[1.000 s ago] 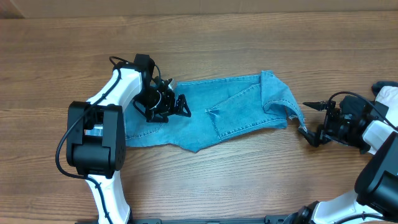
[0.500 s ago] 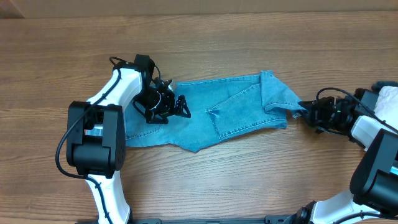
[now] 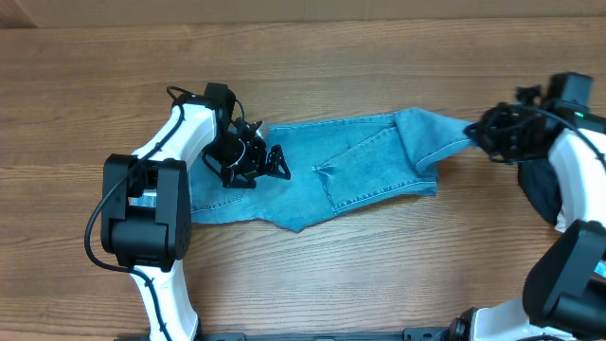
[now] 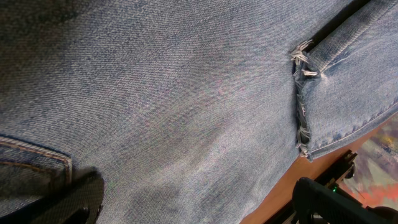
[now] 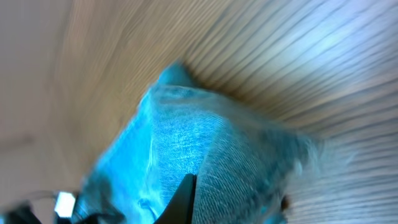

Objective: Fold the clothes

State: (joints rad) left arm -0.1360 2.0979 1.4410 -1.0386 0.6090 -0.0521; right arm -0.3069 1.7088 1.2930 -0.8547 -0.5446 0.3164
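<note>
The clothes, light blue jeans [image 3: 350, 166], lie flat across the middle of the wooden table in the overhead view. My left gripper [image 3: 270, 163] rests on their left part, open, with bare denim between its fingers [image 4: 74, 199]. A frayed hem [image 4: 301, 106] shows in the left wrist view. My right gripper [image 3: 483, 133] is shut on the jeans' right end, which is stretched out toward it. The right wrist view is blurred, and denim [image 5: 249, 168] fills the space beside one dark finger [image 5: 183, 199].
The left arm's base [image 3: 142, 213] stands at the front left, partly over the jeans' left end. The right arm [image 3: 568, 170] reaches in from the right edge. Bare wooden table [image 3: 331, 275] surrounds the jeans.
My right gripper moved in to the jeans' right end, shut on it, then lifted it and drew it toward the far side of the table. The left arm has not moved.
</note>
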